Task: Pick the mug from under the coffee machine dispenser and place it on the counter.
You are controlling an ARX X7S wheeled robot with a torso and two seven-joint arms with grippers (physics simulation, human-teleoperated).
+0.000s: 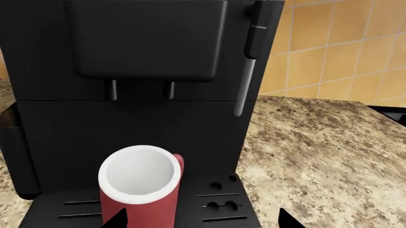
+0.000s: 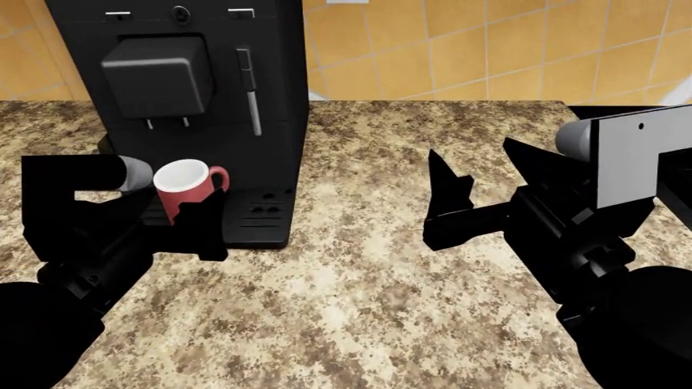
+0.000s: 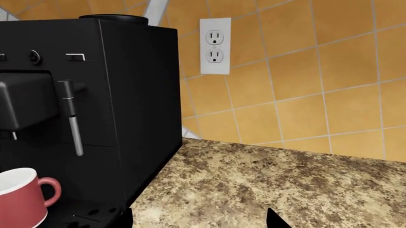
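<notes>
The red mug [image 1: 140, 190] with a white inside stands on the black drip tray [image 1: 216, 209], under the dispenser [image 1: 146, 38] and its two nozzles. Its handle points away from my left arm. My left gripper [image 1: 203, 221] is open just in front of the tray; one fingertip [image 1: 117, 218] overlaps the mug's front and the other is over the counter [image 1: 317, 156]. In the head view the mug [image 2: 184, 188] sits just behind my left gripper [image 2: 200, 231]. My right gripper [image 2: 481, 174] is open and empty above the counter [image 2: 357, 292], right of the machine. The mug also shows in the right wrist view [image 3: 22, 194].
The tall black coffee machine [image 2: 184, 81] stands at the back left with a thin silver wand [image 1: 244, 88] beside the dispenser. A black stovetop edge [image 2: 617, 109] lies at the far right. A tiled wall with a white outlet [image 3: 214, 46] is behind.
</notes>
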